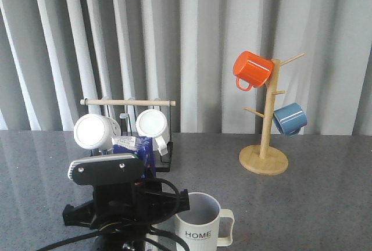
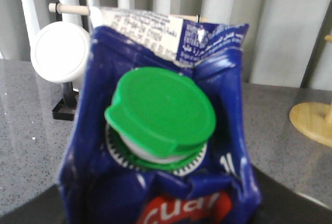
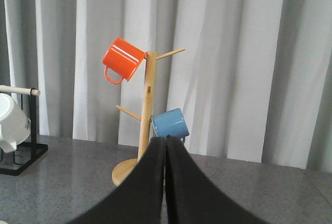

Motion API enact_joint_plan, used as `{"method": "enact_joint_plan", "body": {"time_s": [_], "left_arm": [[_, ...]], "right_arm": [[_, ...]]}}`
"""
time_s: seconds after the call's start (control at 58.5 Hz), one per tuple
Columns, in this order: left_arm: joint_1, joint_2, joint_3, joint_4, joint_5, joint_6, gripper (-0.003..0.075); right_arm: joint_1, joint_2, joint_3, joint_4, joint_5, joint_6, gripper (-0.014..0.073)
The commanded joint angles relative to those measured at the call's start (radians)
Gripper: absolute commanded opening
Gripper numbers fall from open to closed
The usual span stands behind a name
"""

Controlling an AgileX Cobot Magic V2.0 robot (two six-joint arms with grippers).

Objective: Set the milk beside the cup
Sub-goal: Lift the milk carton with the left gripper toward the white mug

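I'm working over a grey speckled table (image 1: 325, 204) backed by pale curtains (image 1: 203, 30). On the far right stands a wooden mug tree (image 1: 264, 146) carrying an orange enamel mug (image 1: 251, 70) and a blue enamel mug (image 1: 289, 118); to the left, a black rack with a wooden rail (image 1: 128, 103) holds two white ribbed mugs (image 1: 93, 132).

My left arm (image 1: 107, 196) fills the near foreground of the front view. The milk carton (image 2: 161, 130) sits close under its wrist camera, green cap (image 2: 162, 109) facing me. The fingers grip the carton. The "HOME" mug (image 1: 200, 222) is just right of that arm, near the front edge, handle pointing right.

The right gripper (image 3: 165, 146) has its fingers pressed together on nothing, pointed at the mug tree, well clear.

To do this well, I'd keep the carton upright, bring it down just beside the mug's left wall without nudging it, and confirm its base rests flat before releasing.
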Motion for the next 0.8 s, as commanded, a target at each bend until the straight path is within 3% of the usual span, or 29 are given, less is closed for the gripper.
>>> {"method": "enact_joint_plan", "body": {"time_s": [0.0,0.393,0.786], "left_arm": [[-0.014,-0.007,-0.035,0.061,-0.043,-0.010,-0.0007],[0.000,0.012,-0.023,0.132,-0.044,-0.108,-0.0007],[0.030,0.012,0.089,0.223,-0.030,-0.255,-0.0007]], "right_arm": [[-0.005,0.001,-0.024,-0.005,-0.070,-0.004,-0.0011],[-0.005,0.001,-0.024,-0.005,-0.070,-0.004,-0.0011],[-0.005,0.001,-0.024,-0.005,-0.070,-0.004,-0.0011]]}}
